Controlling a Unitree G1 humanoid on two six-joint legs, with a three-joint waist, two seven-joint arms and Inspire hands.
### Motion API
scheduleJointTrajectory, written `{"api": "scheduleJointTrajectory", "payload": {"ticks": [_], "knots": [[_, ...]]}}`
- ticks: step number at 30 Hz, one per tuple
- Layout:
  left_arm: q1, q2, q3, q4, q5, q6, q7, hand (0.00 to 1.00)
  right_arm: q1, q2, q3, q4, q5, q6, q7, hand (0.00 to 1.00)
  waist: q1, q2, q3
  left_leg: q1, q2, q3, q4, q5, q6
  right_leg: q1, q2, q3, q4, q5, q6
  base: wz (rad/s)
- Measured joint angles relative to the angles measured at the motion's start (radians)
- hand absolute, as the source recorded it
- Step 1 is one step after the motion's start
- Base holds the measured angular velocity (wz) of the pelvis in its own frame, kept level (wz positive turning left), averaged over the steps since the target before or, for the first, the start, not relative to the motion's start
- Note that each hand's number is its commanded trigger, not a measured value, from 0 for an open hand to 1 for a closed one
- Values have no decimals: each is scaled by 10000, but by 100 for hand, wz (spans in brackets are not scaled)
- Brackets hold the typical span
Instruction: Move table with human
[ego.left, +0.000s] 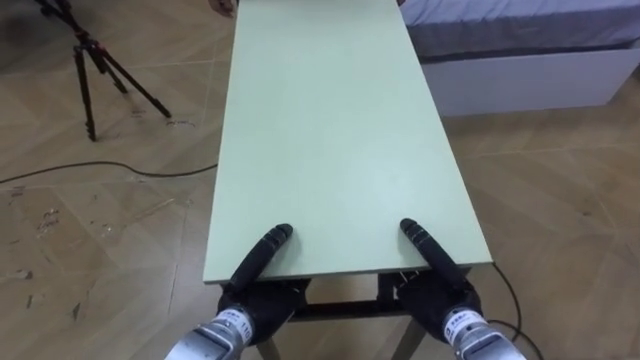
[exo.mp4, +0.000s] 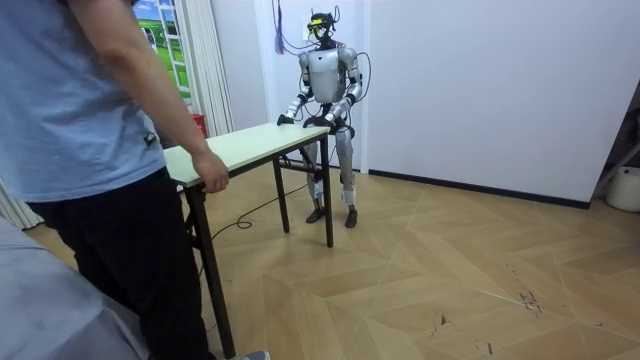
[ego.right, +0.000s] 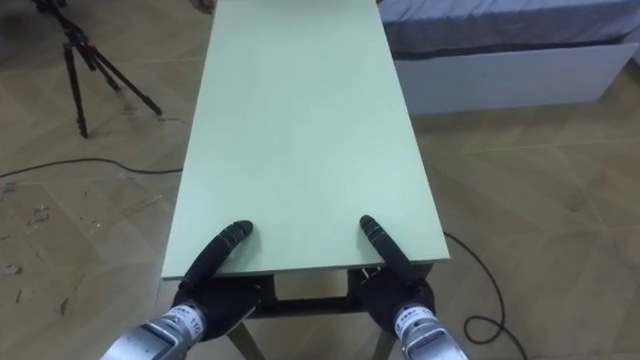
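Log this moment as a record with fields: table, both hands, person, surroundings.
table: long pale green top, dark legs, between robot and person
left hand: clamps the near end, thumb on top
right hand: same grip beside it
person: holds the far end
surroundings: tripod on robot's left, bed on its right

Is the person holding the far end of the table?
Yes, the person's hand grips the table at the end opposite the robot.
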Motion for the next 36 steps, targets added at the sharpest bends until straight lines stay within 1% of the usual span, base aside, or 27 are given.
{"api": "scheduleJointTrajectory", "payload": {"ticks": [4,11,14,15,17,20,23,25,28,30,34,36], "knots": [[-1,8,0,0,412,-56,17,100,6,26,37,-2,12,-5,-3,100,22,3,-2,-6,1,-22,2,0,0,-5,7,6,1,-1,0,0],[30,-1,1,1,633,-67,-17,100,26,61,43,7,-2,-15,2,100,44,-2,-23,-7,4,-18,3,0,0,-15,18,22,6,0,-1,0],[86,-43,1,1,718,-67,-26,100,70,59,43,6,-14,-17,3,100,49,9,-68,-2,3,-18,9,0,0,-15,15,20,10,0,-1,0],[111,-59,1,1,794,-69,-26,100,105,59,48,8,-12,-17,7,100,46,3,-102,-1,4,-23,19,0,0,-11,14,12,12,0,-1,0],[119,-75,1,1,856,-78,-38,100,109,59,50,15,-12,-17,8,100,54,-4,-117,-10,4,-24,20,0,0,-19,13,15,16,0,-1,0],[216,-94,4,3,1096,-165,-266,100,120,67,100,13,-12,-18,33,100,102,-12,-122,3,4,-27,17,0,0,-22,17,31,20,-4,-3,-2],[353,-121,5,2,1529,-279,-616,100,257,70,132,7,9,-35,282,100,211,-10,-122,27,8,-22,15,0,0,-18,18,22,18,-8,-9,-3],[489,-133,10,1,1870,-404,-996,100,419,94,134,-25,13,-54,590,100,245,-9,-123,11,8,-20,13,0,0,-17,9,-6,15,-10,-11,0],[650,-135,41,-10,2229,-491,-1513,100,640,92,150,-233,11,-68,834,100,300,-9,-123,9,3,-17,5,0,0,-18,3,-15,0,-11,-10,0],[760,-135,84,-204,2329,-504,-1585,100,719,94,162,-372,19,-68,929,100,300,-6,-124,0,2,-17,3,-1,0,-22,4,-14,-1,-13,-7,0],[918,-135,189,-600,2582,-648,-1894,100,831,93,207,-758,226,-65,1140,100,303,6,-125,-40,4,-10,-1,-1,0,-47,7,-14,-1,-15,-5,0],[920,-118,188,-659,2606,-651,-1981,100,861,92,207,-815,232,-108,1221,100,301,34,-143,-103,2,-7,-9,-1,0,-67,9,-15,-2,-15,-3,2]]}}
